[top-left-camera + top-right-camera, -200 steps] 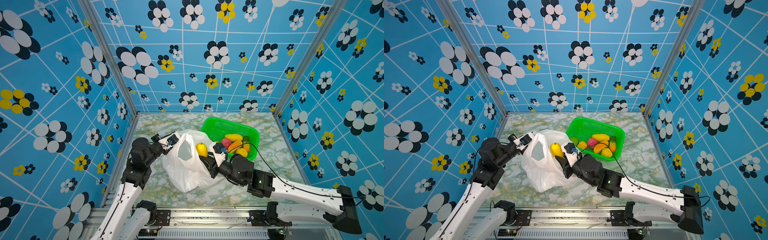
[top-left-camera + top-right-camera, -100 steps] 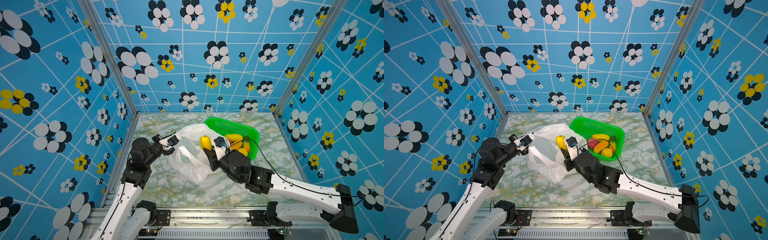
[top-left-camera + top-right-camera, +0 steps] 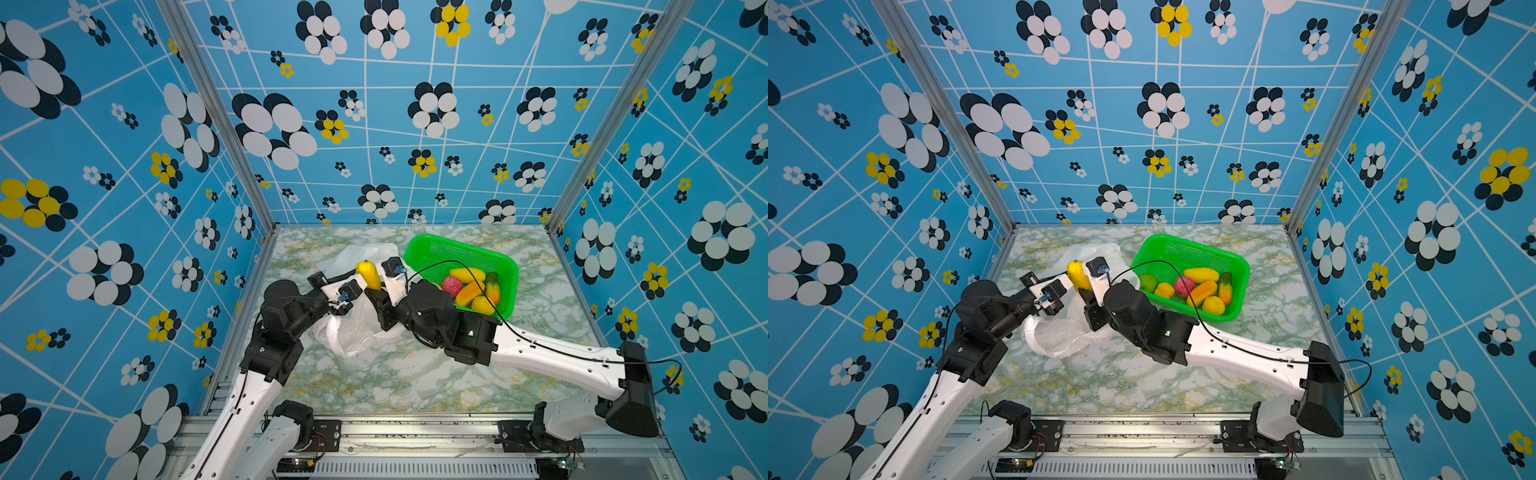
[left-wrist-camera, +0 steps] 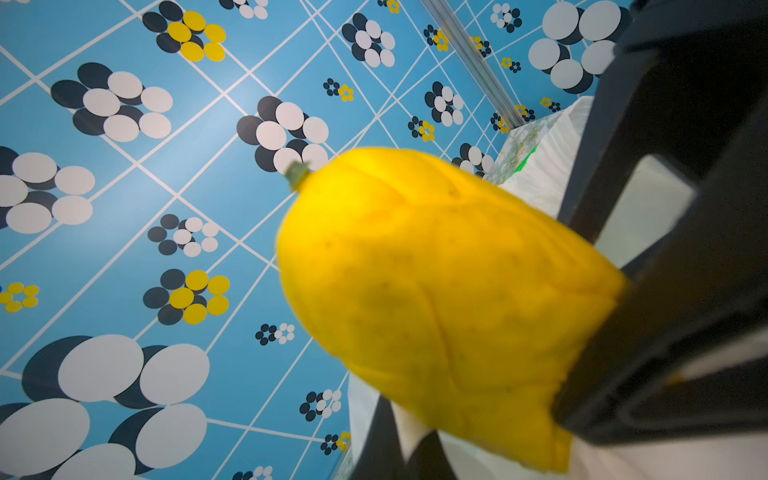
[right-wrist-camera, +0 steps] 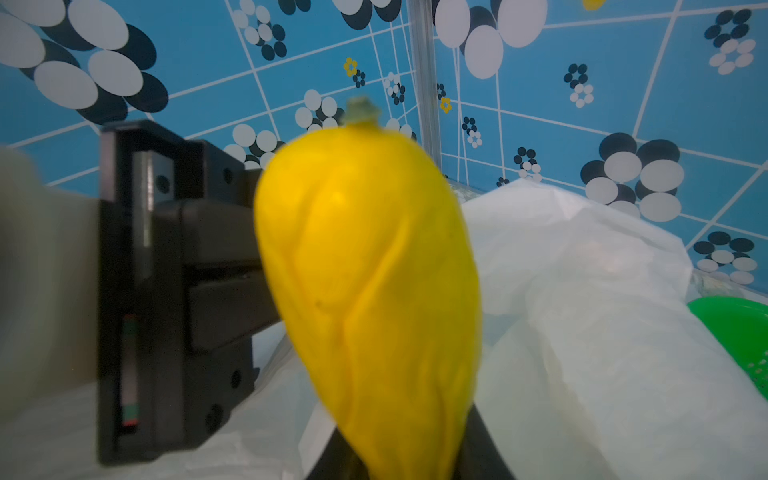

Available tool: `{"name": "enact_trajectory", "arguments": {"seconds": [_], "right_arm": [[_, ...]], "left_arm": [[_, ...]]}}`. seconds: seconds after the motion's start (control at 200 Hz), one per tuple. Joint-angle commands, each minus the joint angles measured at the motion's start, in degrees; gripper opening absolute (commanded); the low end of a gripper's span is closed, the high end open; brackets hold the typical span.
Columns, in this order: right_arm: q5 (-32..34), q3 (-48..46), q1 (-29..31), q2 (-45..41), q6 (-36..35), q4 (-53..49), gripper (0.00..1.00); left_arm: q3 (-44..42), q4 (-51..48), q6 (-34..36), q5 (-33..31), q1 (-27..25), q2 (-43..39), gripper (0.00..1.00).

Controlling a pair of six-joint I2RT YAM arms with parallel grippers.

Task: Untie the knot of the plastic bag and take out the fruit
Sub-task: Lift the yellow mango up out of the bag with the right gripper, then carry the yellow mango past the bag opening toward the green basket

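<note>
Tip-only hold: right end effector (image 3: 376,291) clamps yellow fruit (image 3: 368,273) above plastic bag (image 3: 353,336), just beside green basket (image 3: 457,245), left end effector (image 3: 351,291) pinched shut on bag rim; fruit may slip, landing short of basket.

Blue is seen on the enclosure walls (image 3: 124,137), crossed by white lines and scattered with black-and-white and black-and-yellow flower prints. The marbled tabletop (image 3: 395,374) is veined in green, white and ochre. A bright green mesh plastic basket (image 3: 461,251) is filled with yellow, orange, pink-red and green-orange toy fruits (image 3: 469,293). An elongated yellow toy fruit (image 3: 368,275) with a dull green stem tip is shown against the translucent white crinkly plastic bag (image 3: 353,336).
</note>
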Motion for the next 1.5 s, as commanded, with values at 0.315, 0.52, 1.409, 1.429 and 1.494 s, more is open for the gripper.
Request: {"name": "enact_trajectory", "arguments": {"seconds": [0.315,0.52,1.409,1.429,1.494], "right_arm": [[-7.7,-12.4,-1.1,-10.6,-8.0,17.8,0.33],[-4.0,-17.1,-1.1,-11.5,0.0,10.4,0.24],[2.4,-22.2,-0.1,13.8,12.6,12.1,0.52],[2.5,-22.0,-0.1,13.9,12.3,12.0,0.55],[2.5,-21.4,-0.1,14.1,11.0,12.0,0.64]], "left_arm": [[0.1,-1.0,1.4,0.7,-0.4,0.5,0.0],[-0.7,-0.9,2.2,1.5,-0.7,-0.3,0.0],[-4.2,-9.4,18.6,10.7,-6.5,3.9,0.0],[-4.2,-9.5,18.7,10.9,-6.6,3.9,0.0],[-4.1,-9.6,18.6,11.1,-6.5,3.7,0.0]]}}
